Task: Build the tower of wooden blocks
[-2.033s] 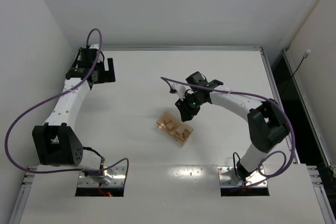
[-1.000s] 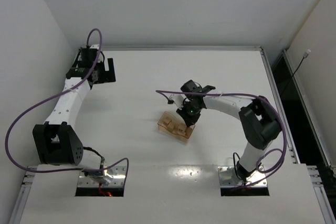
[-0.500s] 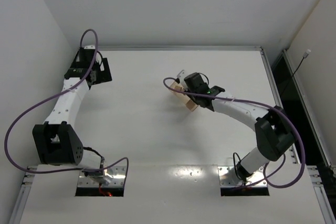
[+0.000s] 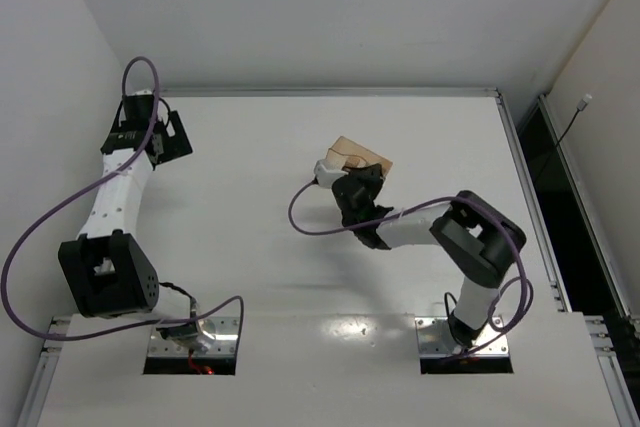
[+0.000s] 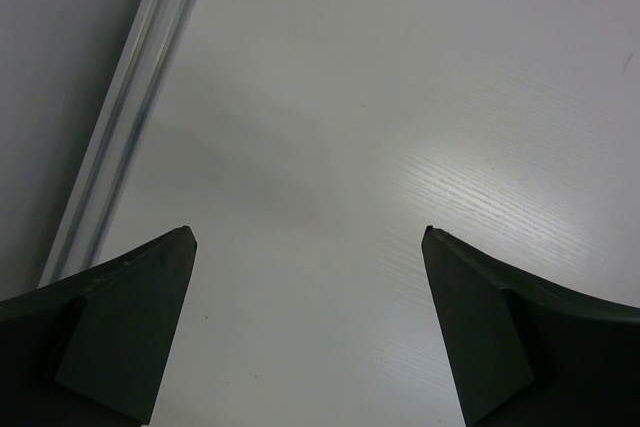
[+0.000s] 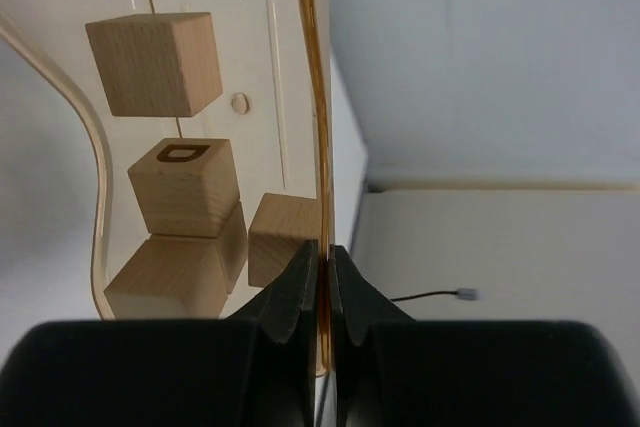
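– Right hand is pinched narrow on the side wall of the tray, one finger on each face of it. That wall is all I am gripping.

– And the wood blocks?

– All four are inside the tray, from 9 to 11 o'clock of my fingertips in the right wrist view. One sits just beside the gripped wall at 9 o'clock. Two are bunched further out towards 9 o'clock, the dark-marked one touching its neighbour. The fourth lies apart at 11 o'clock.

– How is the arm sitting?

– From above, my right arm is folded back on itself. The elbow is at 4 o'clock of the hand and the forearm runs in towards mid-counter. The tray shows at 12 o'clock of the hand, tilted. I cannot tell whether any edge of it touches the surface.

– The other side?

– My left arm is stretched out towards 10 o'clock of the counter, along its left edge. The left hand is spread wide and holds nothing. Under it there is only bare white surface, and it is well apart from the tray.
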### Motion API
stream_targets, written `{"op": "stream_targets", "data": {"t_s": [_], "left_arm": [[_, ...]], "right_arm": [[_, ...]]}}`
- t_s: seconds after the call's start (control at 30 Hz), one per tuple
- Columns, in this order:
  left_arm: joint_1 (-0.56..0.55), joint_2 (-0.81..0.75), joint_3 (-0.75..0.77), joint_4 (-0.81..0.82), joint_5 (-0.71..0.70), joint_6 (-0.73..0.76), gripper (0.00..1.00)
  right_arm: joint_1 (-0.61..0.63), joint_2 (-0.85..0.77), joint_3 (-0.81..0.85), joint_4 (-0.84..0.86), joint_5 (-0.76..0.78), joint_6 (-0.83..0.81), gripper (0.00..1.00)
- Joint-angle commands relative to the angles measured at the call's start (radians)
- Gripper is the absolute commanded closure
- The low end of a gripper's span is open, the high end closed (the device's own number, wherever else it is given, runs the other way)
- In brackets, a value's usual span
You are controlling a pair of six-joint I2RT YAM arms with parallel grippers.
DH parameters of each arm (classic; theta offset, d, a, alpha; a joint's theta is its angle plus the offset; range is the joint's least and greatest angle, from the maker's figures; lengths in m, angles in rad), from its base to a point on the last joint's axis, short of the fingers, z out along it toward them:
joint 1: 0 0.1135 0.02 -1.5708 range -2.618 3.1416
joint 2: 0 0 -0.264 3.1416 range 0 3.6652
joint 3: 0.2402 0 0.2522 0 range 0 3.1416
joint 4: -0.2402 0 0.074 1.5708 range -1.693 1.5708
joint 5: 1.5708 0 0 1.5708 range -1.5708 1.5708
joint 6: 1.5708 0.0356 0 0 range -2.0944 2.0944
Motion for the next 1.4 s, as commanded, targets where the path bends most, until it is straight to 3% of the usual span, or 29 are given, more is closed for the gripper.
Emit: {"op": "stream_targets", "data": {"t_s": [0.0, 0.03, 0.17, 0.6, 1.0, 1.37], "left_arm": [[0.034, -0.003, 0.008, 0.001, 0.050, -0.019, 0.05], [0.034, -0.003, 0.008, 0.001, 0.050, -0.019, 0.05], [0.063, 0.006, 0.008, 0.001, 0.074, -0.028, 0.05], [0.106, -0.003, -0.003, -0.008, 0.121, -0.028, 0.05], [0.106, 0.008, 0.006, -0.008, 0.168, -0.028, 0.05], [0.106, 0.008, 0.015, -0.019, 0.177, -0.028, 0.05]], "right_arm": [[0.038, 0.042, -0.073, 0.625, 0.134, -0.398, 1.00], [0.064, 0.063, -0.090, 0.820, 0.134, -0.540, 1.00], [0.108, 0.243, -0.149, 1.308, 0.053, -0.910, 1.00], [0.199, 0.284, -0.149, 1.309, -0.050, -1.050, 1.00], [0.170, 0.176, -0.198, 1.309, -0.237, -1.262, 1.00], [0.093, 0.186, -0.018, 1.309, -0.227, -1.293, 1.00]]}}
